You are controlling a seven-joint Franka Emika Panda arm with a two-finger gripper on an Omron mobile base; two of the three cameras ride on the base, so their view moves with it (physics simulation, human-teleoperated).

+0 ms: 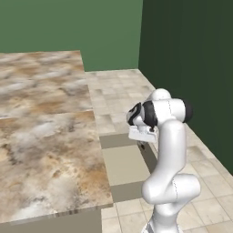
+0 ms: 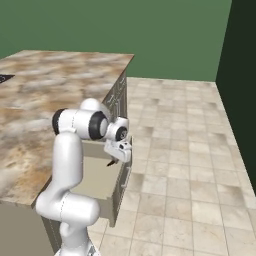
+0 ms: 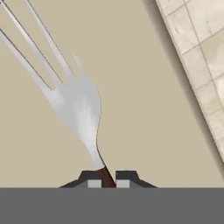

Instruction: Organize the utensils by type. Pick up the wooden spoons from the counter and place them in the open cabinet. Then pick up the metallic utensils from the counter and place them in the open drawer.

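My gripper (image 3: 105,181) is shut on the dark handle of a metallic utensil (image 3: 81,105), a silvery fork whose long tines point away from the hand. It hangs over the plain beige inside of the open drawer (image 3: 148,113). From the left base view the gripper (image 1: 142,144) points down above the drawer (image 1: 124,164), which is pulled out from the counter (image 1: 45,136). From the right, the gripper (image 2: 114,161) hovers over the same drawer (image 2: 100,177) beside the counter (image 2: 45,100). The wooden spoons and the open cabinet are out of view.
Pale floor tiles (image 1: 118,86) stretch beyond the drawer, and they also show past the drawer's edge in the hand view. A dark green wall (image 1: 191,68) stands on the right. Drawer fronts with bar handles (image 2: 119,102) run along the counter's side.
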